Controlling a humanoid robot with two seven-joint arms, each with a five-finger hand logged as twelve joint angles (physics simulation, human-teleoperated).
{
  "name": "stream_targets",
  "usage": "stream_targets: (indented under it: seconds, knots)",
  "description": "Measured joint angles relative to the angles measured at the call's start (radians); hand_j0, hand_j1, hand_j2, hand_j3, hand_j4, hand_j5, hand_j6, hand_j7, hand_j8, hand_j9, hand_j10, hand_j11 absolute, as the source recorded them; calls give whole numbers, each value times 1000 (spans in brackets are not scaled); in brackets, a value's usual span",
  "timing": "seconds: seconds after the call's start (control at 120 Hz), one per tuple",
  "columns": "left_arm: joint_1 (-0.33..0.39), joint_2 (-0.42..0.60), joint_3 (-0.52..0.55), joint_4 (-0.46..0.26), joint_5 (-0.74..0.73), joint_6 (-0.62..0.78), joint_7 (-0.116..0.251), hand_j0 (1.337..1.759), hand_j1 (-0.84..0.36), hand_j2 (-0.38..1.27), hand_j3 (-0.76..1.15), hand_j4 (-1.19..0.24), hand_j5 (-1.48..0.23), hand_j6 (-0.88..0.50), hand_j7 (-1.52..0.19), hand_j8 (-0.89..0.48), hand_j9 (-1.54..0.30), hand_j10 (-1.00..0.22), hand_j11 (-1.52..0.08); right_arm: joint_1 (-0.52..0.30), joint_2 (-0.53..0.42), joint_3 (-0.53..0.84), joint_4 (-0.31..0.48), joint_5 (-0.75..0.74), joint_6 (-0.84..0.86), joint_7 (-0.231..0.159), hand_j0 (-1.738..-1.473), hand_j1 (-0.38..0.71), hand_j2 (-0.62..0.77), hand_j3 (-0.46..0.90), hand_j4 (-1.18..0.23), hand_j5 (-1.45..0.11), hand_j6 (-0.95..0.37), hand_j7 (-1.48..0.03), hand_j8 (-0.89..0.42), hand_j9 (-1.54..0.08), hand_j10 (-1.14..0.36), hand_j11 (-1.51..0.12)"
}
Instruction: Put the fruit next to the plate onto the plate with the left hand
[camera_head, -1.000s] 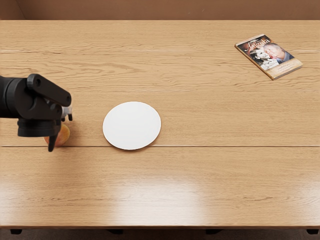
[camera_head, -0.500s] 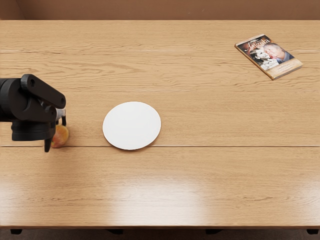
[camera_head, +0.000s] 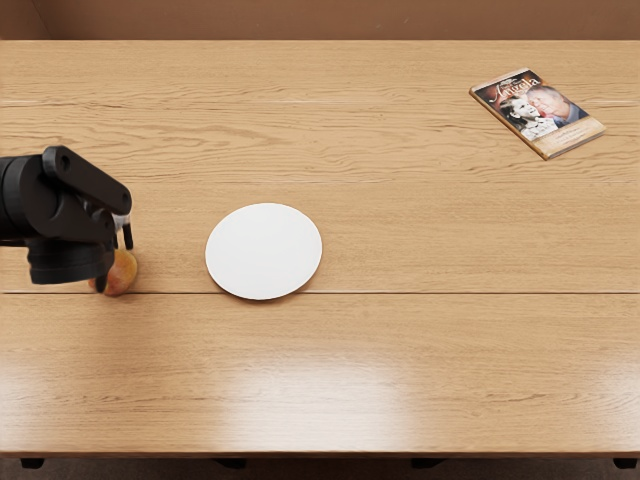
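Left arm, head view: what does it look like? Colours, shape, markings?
The left arm is matte black, a thick rounded tube ending in a blocky left hand with angular slab housings and a round knob on top. There is a small pale grey patch at the hand's right edge. No cables or markings are visible.

Only the left arm (camera_head: 14, 205) shows, coming in from the left edge.
Its black forearm lies roughly level, and the left hand (camera_head: 72, 238) tips downward at the wrist, back toward the camera, palm facing down; its grip is hidden underneath.
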Motion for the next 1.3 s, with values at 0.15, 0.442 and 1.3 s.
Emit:
stream_targets:
  seconds: [0.15,0.442,1.3]
  knots:
    - [8,-5,0,3,-12,35,-1,1658,-202,120,0,-466,-610,-466,-610,-467,-610,-467,-610,0,0,0,0,0,0,0,-1658,-308,-7,0,-35,-45,-35,-45,-35,-45,-35,-45]
    - [30,-9,1,6,-5,47,4,1650,-248,179,0,-555,-665,-439,-722,-488,-722,-526,-715,0,0,0,0,0,0,0,-1658,-308,-7,0,-35,-45,-35,-45,-35,-45,-35,-45]
    - [84,-46,-2,49,-16,37,2,1644,-447,426,0,-242,-1116,-22,-1093,-123,-1098,-495,-1103,0,0,0,0,0,0,0,-1658,-308,-7,0,-35,-45,-35,-45,-35,-45,-34,-45]
